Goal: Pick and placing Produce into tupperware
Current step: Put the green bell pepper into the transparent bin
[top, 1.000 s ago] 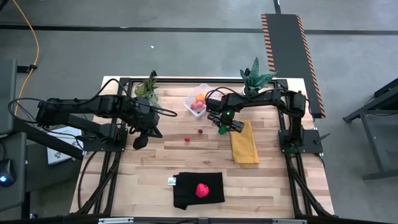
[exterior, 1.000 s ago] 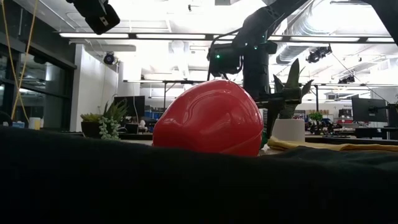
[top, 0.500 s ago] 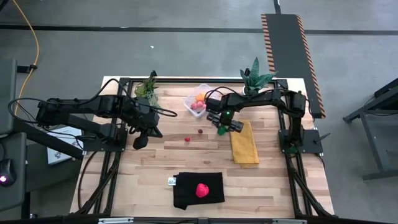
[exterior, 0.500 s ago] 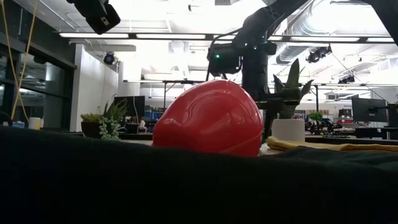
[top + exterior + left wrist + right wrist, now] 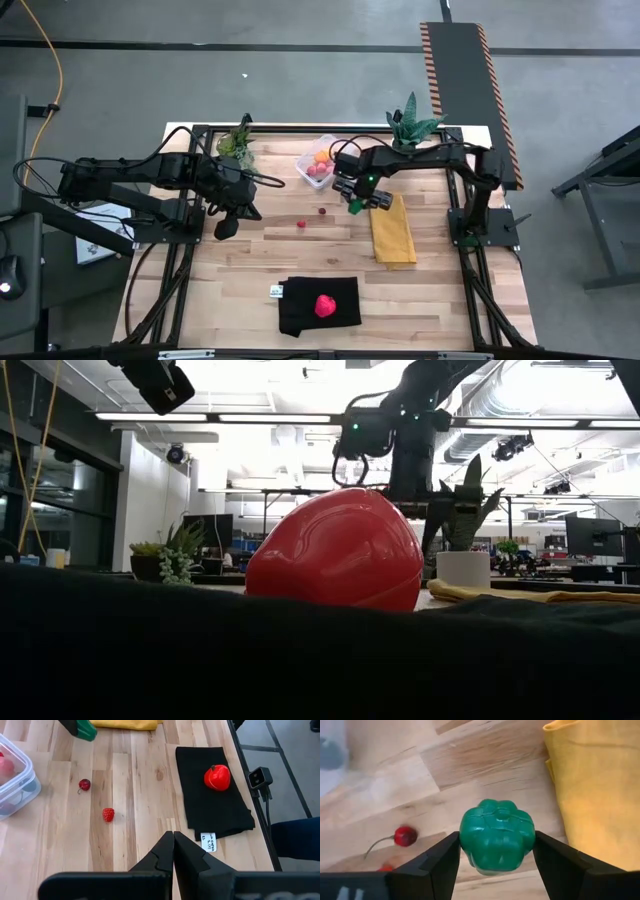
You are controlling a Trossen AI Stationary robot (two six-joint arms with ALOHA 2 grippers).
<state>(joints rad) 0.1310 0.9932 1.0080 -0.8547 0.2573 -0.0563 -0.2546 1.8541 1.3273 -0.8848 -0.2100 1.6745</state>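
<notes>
High view: right gripper (image 5: pixel 356 203), clamping the green plastic toy pepper (image 5: pixel 497 836), is lifting and nearing the clear plastic tupperware tub (image 5: pixel 318 148); placement follows. Left gripper (image 5: pixel 173 851) is waiting closed.

Wooden table (image 5: pixel 250 250) carries tupperware (image 5: pixel 316 160), black cloth (image 5: pixel 300 310), yellow cloth (image 5: pixel 393 235).

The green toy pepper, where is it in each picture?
High view: green toy pepper in the right gripper, beside the yellow cloth.
Low view: not visible.
Left wrist view: top edge, left of the cloth.
Right wrist view: centre, between the fingers.
Shared landmark: the yellow cloth.
</notes>
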